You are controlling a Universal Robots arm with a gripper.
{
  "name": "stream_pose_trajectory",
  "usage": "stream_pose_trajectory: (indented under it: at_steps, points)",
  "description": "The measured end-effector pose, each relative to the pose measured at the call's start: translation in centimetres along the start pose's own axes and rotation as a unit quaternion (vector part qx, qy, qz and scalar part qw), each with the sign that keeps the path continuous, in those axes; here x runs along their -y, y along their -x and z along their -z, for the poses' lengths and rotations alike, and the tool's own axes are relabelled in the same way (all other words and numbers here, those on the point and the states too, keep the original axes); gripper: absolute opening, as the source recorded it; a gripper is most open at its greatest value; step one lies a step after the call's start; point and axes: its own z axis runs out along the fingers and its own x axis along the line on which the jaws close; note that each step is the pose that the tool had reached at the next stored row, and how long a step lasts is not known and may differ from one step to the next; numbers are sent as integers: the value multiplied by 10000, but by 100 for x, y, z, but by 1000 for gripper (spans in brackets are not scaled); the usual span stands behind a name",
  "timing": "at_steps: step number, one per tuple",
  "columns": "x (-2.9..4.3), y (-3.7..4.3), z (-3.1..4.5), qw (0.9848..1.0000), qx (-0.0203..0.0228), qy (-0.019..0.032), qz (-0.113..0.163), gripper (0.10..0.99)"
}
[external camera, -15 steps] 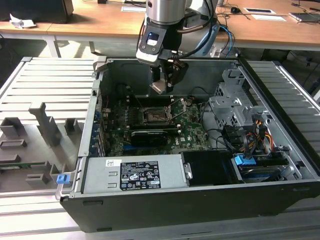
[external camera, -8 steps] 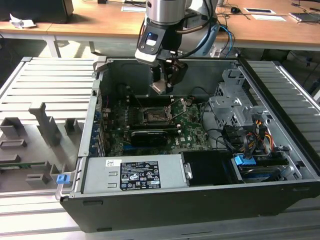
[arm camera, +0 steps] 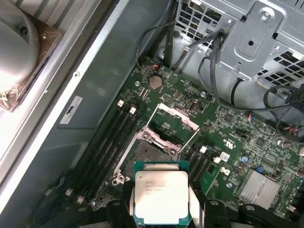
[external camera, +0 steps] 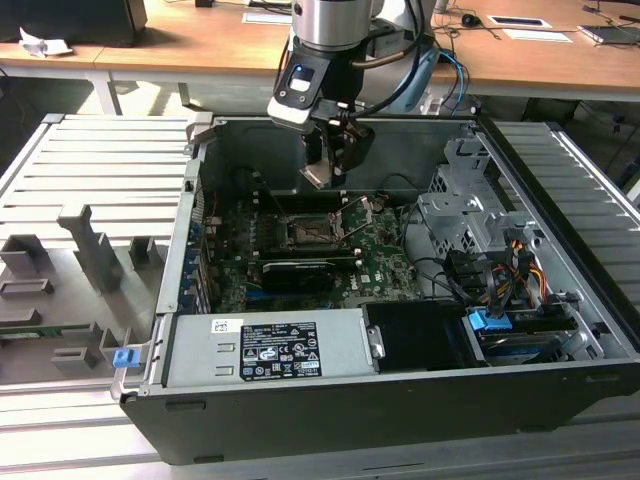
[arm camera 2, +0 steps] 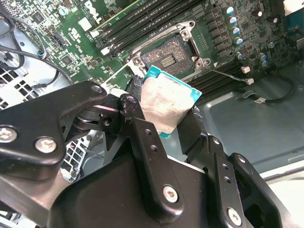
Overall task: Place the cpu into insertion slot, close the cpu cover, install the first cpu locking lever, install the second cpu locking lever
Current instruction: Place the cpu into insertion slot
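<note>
Arm is cut off by the exterior view's top edge. There the cpu is just a tiny tan patch at the gripper, finger contact too small to tell, and the insertion slot interior is not resolvable. In the second wrist view one finger hides an edge of the cpu, and the cpu overlaps a corner of the insertion slot. In the first wrist view the cpu covers part of the slot, and the fingers are cut off by the picture's edge. A pale round object is glared out, cut by the edge and unidentifiable.
</note>
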Motion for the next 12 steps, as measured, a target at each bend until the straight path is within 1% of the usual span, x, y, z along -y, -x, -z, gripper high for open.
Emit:
stream_pose_trajectory:
  at_steps: [5,7,9,11,12]
  points:
    - [1,0,-7,9999,8,3,-100,541]
    - [2,0,-15,9997,18,6,-227,541]
    - [2,0,-25,9993,29,8,-379,541]
    - [3,1,-35,9985,41,9,-550,541]
    - [4,1,-41,9978,49,10,-664,541]
